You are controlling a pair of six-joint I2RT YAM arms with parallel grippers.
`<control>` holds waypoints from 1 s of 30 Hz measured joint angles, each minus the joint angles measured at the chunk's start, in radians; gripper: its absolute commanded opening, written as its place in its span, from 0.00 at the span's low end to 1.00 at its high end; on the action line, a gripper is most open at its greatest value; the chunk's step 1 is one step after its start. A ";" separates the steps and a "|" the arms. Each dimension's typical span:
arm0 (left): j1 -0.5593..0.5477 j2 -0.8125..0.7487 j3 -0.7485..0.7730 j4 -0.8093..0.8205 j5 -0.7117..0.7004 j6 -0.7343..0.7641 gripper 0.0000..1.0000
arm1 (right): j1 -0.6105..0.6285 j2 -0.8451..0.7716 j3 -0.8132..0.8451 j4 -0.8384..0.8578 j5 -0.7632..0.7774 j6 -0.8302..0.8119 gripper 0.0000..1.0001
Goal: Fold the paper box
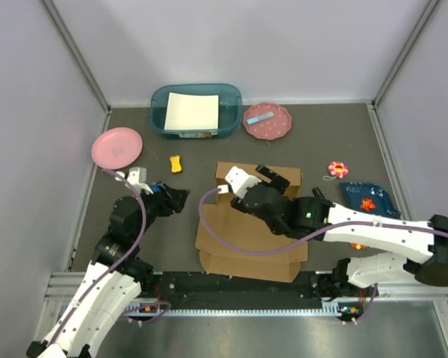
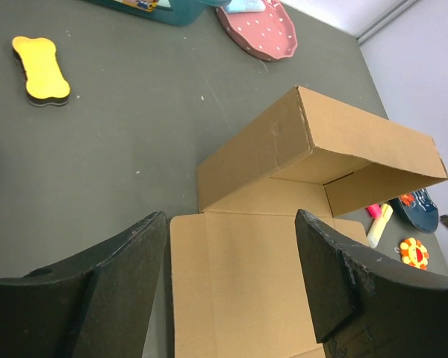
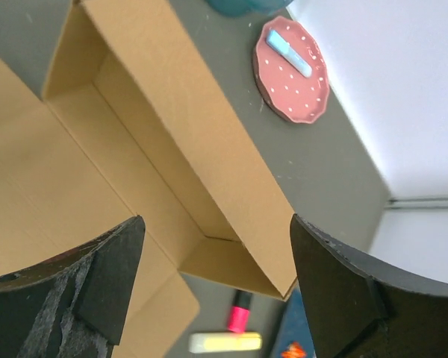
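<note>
The brown cardboard paper box [image 1: 243,266] lies in the middle of the table, partly folded: its back wall and side flaps stand up, its front panels lie flat. My right gripper [image 1: 273,177] hovers over the raised back part, open and empty. In the right wrist view the box [image 3: 172,112] fills the upper left between the spread jaws of that gripper [image 3: 216,276]. My left gripper [image 1: 181,198] is open and empty just left of the box. In the left wrist view the flat panel [image 2: 239,283] lies between the fingers of that gripper [image 2: 231,276], with the raised wall [image 2: 358,142] beyond.
At the back stand a teal bin [image 1: 158,101] with a white sheet and a dotted pink plate [image 1: 278,128]. A plain pink plate [image 1: 117,147] and a yellow bone toy [image 1: 176,163] lie to the left. A flower toy [image 1: 337,169], a dark blue plate [image 1: 366,198] and a pink marker [image 3: 239,309] lie to the right.
</note>
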 measured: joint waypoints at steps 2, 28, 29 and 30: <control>0.000 -0.043 -0.006 -0.034 -0.018 0.002 0.75 | 0.032 0.050 0.000 -0.017 0.051 -0.058 0.79; -0.001 -0.117 -0.058 -0.122 -0.108 -0.003 0.75 | -0.027 0.332 -0.046 0.174 0.232 -0.335 0.33; -0.001 -0.117 -0.058 -0.122 -0.108 -0.003 0.75 | -0.030 0.339 -0.046 0.181 0.234 -0.341 0.32; -0.001 -0.117 -0.059 -0.122 -0.108 -0.003 0.75 | -0.034 0.346 -0.046 0.188 0.236 -0.343 0.31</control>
